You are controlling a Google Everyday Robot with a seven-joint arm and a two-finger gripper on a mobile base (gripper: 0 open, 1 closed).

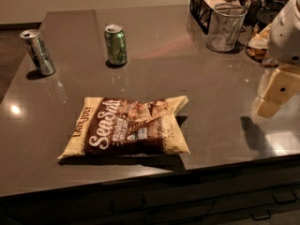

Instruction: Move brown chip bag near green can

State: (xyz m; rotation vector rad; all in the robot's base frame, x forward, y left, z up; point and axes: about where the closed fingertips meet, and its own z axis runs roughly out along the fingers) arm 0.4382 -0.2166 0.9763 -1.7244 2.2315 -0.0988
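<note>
We see the gripper [269, 104] at the right edge of the view, hanging above the desk [211, 78] and casting a shadow on the surface just below it. It holds nothing. We cannot tell whether it is released or clenched. The arm [288, 32] comes in from the upper right. Its white housing sits high above the cream-coloured gripper, which slants down and to the left toward the desk.

The brown chip bag [126, 128] lies flat near the front edge of the desk, left of the gripper and well apart from it. Its white "Sea Salt" script runs across the dark centre, and its pale yellow ends point left and right.

The green can [116, 44] stands upright farther back on the desk, behind the bag and a little to its left, with bare surface between the two. A silver can [38, 52] stands near the left edge of the desk, leaning slightly and apart from the green can.

At the back right we see a wire mesh cup [226, 27] beside a black wire rack [206, 3].
</note>
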